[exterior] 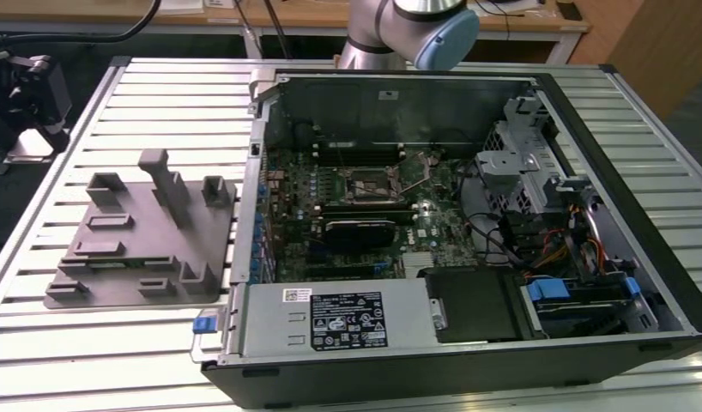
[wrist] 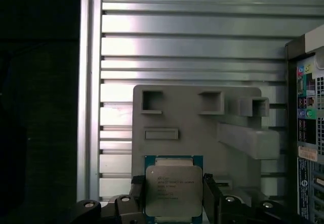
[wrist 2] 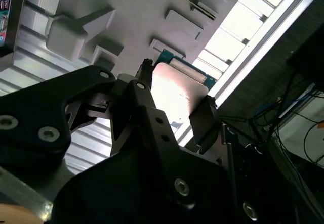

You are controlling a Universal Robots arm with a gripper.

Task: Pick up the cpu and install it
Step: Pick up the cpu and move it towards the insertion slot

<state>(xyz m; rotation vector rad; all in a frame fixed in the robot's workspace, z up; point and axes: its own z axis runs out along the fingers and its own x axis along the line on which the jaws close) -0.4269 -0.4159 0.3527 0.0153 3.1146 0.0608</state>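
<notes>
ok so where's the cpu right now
In both wrist views the small square silvery-grey cpu sits between the black gripper's jaws, with the grey plastic tray beyond it.

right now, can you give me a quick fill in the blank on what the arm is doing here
1. The end effector is shut on the ___.
2. The tray beyond it is ___ in colour.
3. In the exterior view, the tray lies on the exterior view's ___ of the computer case.
Missing words: cpu; grey; left.
</notes>
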